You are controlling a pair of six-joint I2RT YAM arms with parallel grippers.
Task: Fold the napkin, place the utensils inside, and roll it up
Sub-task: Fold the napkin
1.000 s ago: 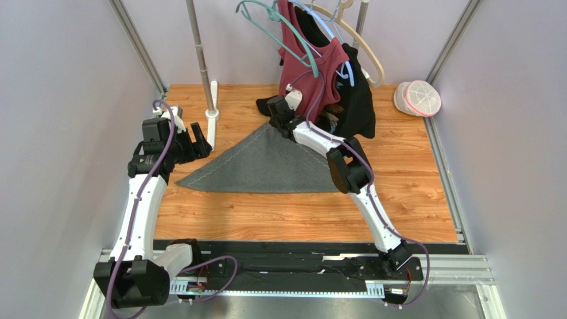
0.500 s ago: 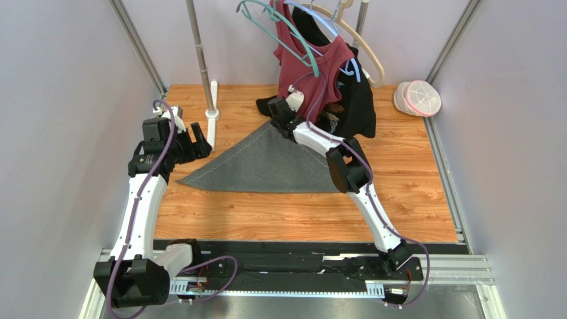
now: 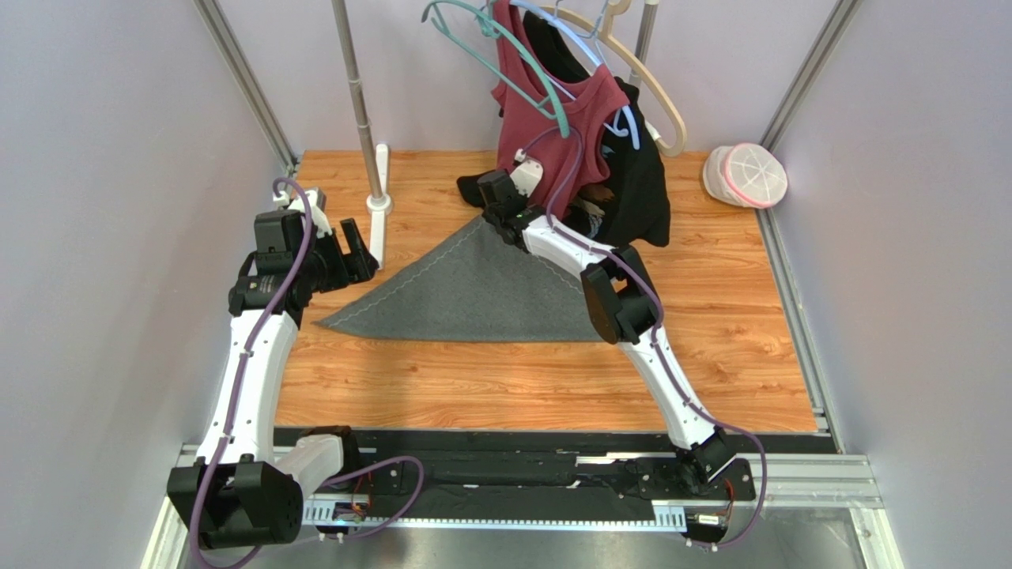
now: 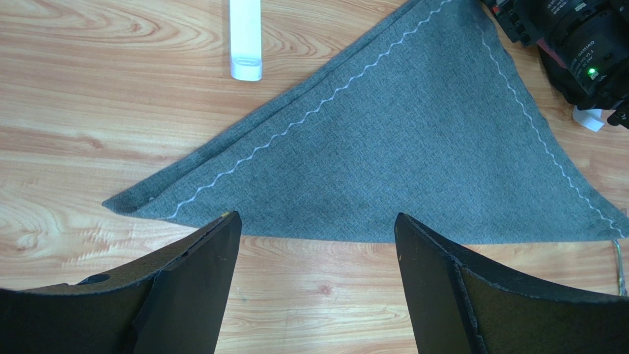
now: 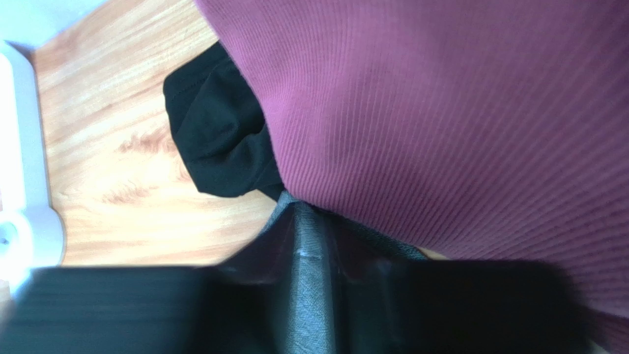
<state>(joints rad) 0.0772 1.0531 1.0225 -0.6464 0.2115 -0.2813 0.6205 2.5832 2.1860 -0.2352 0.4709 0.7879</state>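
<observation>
Looks like we're at the end of the fold; the napkin (image 3: 475, 296) lies as a flat triangle mid-table (image 3: 475, 391), long edge toward the arms, tip at the far side under the maroon top (image 5: 458, 133). To do this bit well, we reckon: let the tip go gently, lift straight up so it doesn't drag, and mind that top. The right gripper (image 5: 310, 251) sits on the tip, jaws close together with a ridge of grey cloth between them; it's too blurry for us to tell if it's actually clamped. The left gripper (image 4: 316, 225) hangs wide open high up by the napkin's left end, holding nothing. We can't see the spoon in any view.
</observation>
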